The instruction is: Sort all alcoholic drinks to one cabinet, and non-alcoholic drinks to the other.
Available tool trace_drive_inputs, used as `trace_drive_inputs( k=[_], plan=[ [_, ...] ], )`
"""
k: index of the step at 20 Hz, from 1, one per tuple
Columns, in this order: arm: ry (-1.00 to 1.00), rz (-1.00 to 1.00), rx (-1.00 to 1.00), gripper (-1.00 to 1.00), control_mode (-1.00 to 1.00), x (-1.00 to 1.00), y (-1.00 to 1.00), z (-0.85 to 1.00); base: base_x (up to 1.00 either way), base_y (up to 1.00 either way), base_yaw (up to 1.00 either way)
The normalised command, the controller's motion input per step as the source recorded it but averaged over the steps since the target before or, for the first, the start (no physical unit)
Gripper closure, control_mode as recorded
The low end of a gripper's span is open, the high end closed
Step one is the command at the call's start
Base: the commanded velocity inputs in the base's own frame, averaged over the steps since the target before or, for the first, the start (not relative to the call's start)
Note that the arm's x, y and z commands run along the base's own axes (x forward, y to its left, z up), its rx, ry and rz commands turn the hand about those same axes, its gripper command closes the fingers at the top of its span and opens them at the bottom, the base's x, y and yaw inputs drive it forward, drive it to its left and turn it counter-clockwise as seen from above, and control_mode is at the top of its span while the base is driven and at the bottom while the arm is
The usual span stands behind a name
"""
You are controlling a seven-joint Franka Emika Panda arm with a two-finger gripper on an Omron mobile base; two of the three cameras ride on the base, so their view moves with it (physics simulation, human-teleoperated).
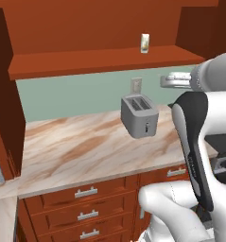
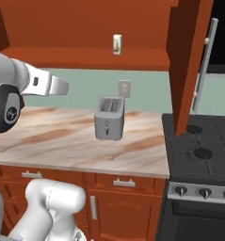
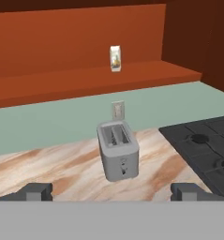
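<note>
Base views behind arm, left and right, facing toaster (image 1: 139,115) on counter (image 1: 76,151); hand view nearer, level

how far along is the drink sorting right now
Done, it seems: the carton stands upright on the cabinet shelf, above the toaster. In hand: nothing; the gripper is open, facing the counter. Left: the other drinks aren't in sight here, so their sorting can't be confirmed.
</note>
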Motion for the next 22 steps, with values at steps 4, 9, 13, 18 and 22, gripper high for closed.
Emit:
trace_drive_inputs(
  k=[4, 9, 13, 18, 22],
  plan=[
    [0.0, 0.0, 0.0, -1.0, 1.0, 0.0, 0.0, 0.0, -0.58, -0.35, -0.01],
    [0.0, 0.0, 0.0, -1.0, 1.0, 0.0, 0.0, 0.0, -0.53, -0.42, 0.0],
    [0.0, 0.0, 0.0, -1.0, 1.0, 0.0, 0.0, 0.0, -0.4, -0.59, 0.02],
    [0.0, 0.0, 0.0, -1.0, 1.0, 0.0, 0.0, 0.0, -0.34, -0.7, 0.08],
    [0.0, 0.0, 0.0, -1.0, 1.0, 0.0, 0.0, 0.0, -0.32, -0.71, 0.1]
  ],
)
